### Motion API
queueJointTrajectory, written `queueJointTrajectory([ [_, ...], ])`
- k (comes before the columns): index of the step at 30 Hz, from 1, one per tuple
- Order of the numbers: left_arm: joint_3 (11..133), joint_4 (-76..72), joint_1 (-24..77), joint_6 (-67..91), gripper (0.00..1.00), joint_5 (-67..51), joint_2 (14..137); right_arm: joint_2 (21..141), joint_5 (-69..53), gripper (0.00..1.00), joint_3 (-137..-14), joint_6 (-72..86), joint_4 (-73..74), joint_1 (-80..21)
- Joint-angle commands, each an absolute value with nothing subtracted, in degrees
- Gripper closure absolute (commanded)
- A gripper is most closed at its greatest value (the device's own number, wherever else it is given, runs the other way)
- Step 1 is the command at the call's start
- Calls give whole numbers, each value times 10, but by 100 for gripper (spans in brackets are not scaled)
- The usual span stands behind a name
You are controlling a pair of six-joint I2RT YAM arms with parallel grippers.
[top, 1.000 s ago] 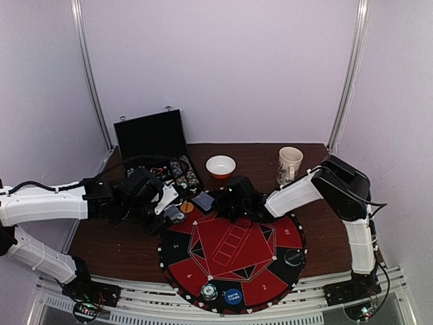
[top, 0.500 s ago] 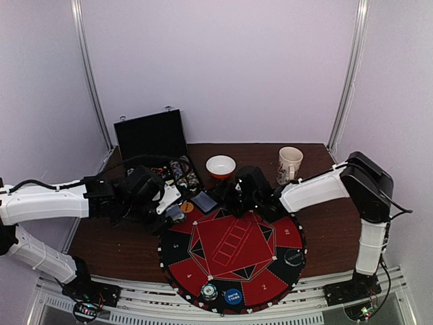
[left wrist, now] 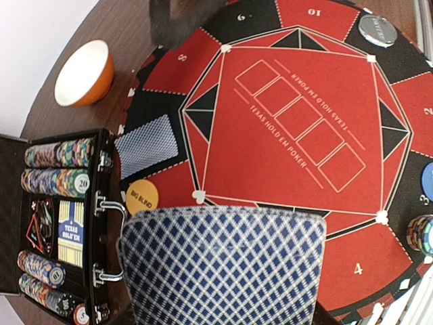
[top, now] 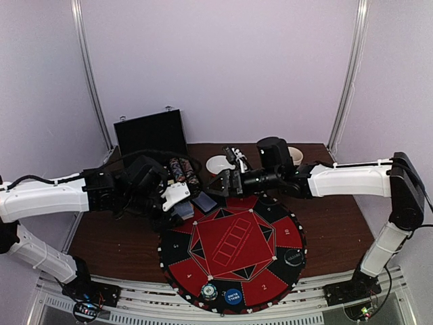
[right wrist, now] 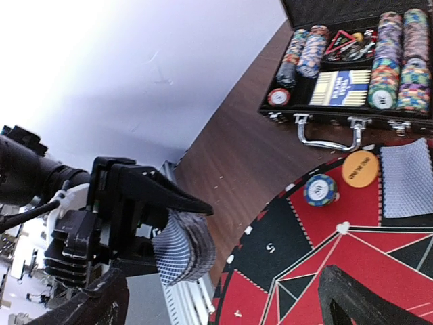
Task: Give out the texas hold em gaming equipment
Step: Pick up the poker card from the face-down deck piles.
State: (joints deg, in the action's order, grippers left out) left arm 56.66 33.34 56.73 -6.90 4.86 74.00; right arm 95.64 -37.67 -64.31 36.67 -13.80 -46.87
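Seemingly mid-deal, the left jaws are clamping the card deck (left wrist: 223, 264); the right jaws are gaping empty, probably needing to pluck one next.

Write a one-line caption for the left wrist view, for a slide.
Gripped blue-checked cards fill the foreground above the red poker mat, open chip case at left.

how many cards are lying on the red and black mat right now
1: a face-down card on the mat, beside the orange disc. It could be several stacked, and the deck in the left claw may hide others.
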Motion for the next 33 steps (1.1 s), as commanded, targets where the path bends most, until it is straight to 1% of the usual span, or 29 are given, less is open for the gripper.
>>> queueJointTrajectory([
  [1, 595, 326, 573, -91, 46, 23, 752, 980, -495, 0, -630, 399, -236, -476],
  [4, 603, 332, 578, -92, 46, 26, 761, 1003, -505, 0, -641, 415, -270, -486],
  [8, 611, 334, 579, -90, 46, 28, 763, 1036, -489, 0, -668, 396, -229, -495],
  [19, 619, 329, 579, -92, 46, 27, 774, 1098, -484, 2, -722, 389, -225, -515],
  [21, 620, 328, 579, -93, 46, 28, 775, 1103, -479, 6, -728, 384, -215, -514],
  [23, 620, 328, 579, -94, 46, 34, 775, 1101, -461, 10, -735, 356, -169, -514],
  [26, 618, 328, 579, -96, 47, 38, 772, 1089, -438, 19, -740, 319, -116, -512],
  [31, 609, 327, 579, -97, 48, 40, 773, 1068, -419, 32, -741, 297, -77, -509],
  [33, 606, 326, 579, -97, 49, 40, 773, 1063, -414, 39, -742, 292, -68, -509],
])
